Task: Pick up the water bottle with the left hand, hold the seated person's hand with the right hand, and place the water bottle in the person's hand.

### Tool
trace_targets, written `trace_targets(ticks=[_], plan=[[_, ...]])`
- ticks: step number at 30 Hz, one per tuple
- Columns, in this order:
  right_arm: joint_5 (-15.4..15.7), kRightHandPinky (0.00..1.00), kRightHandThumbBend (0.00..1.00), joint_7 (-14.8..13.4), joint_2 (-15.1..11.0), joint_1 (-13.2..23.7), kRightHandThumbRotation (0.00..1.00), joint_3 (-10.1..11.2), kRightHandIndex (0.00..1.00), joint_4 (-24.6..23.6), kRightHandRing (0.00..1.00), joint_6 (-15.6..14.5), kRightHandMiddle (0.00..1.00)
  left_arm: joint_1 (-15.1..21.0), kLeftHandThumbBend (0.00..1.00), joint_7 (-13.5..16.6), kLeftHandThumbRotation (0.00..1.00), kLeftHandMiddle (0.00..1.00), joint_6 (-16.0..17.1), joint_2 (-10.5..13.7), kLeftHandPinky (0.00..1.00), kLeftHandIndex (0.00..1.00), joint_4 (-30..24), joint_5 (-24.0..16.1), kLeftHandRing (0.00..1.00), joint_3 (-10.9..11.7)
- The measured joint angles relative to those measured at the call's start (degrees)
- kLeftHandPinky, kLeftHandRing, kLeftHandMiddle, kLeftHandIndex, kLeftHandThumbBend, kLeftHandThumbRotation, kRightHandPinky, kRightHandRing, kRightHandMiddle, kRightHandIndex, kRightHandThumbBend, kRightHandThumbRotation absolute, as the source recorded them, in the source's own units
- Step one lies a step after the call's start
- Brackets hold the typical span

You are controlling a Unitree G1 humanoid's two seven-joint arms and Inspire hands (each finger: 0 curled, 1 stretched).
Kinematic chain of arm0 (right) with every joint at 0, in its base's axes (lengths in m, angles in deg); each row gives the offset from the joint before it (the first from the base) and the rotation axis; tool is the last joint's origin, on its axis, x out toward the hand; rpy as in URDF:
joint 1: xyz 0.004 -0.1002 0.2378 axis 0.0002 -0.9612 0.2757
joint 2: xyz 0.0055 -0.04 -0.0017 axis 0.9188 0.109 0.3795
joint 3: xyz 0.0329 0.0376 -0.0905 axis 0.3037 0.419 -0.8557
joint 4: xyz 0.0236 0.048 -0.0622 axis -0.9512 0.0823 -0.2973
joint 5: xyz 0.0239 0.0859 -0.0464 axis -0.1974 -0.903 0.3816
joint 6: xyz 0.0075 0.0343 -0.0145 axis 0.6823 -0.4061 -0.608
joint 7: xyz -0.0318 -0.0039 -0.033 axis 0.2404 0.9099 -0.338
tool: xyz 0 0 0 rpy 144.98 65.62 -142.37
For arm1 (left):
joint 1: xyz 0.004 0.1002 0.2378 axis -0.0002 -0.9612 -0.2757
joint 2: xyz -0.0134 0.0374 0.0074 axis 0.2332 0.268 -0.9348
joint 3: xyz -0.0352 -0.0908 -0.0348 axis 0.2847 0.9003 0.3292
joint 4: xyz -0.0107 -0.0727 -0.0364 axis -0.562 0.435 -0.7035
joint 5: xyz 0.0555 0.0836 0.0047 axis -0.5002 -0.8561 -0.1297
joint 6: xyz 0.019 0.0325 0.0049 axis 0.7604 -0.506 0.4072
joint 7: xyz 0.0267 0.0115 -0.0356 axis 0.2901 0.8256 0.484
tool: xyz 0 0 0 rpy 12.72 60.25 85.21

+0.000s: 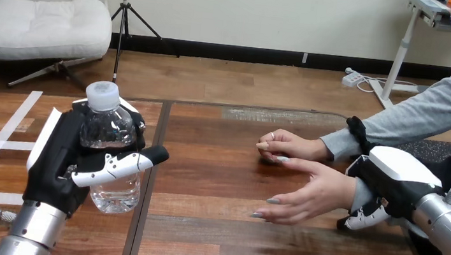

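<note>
- A wooden table [210,241] spans the lower two-thirds of the frame.
- The robot's left hand [56,159], at lower left, is wrapped round a water bottle, with the thumb lying across the bottle's front.
- The robot's right hand [397,176], at centre right, sits over the person's wrist [356,192]. Its fingers [363,218] curl beneath the wrist, gripping it.
- The person's nearer hand [311,195], right of centre, is held open above the table with its fingers reaching toward the frame's left, well apart from the bottle.
- The person's farther hand [291,146] rests on the table just behind it.
- The water bottle [107,128], clear and upright, stands in the left hand's grasp at lower left.
- Its white cap [102,95] pokes out above the fingers.
</note>
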Motion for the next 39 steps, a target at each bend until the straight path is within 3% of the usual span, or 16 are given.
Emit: trace_targets(ticks=[39], plan=[[-0.2,0.16,0.72,0.9,-0.4,-2.0,0.00,1.6,0.27,-5.7,0.20,1.4,0.25,0.1,0.75,0.5,0.00,0.31,0.0,-0.3,0.20,0.34,0.0,-0.7,0.25,-0.7]])
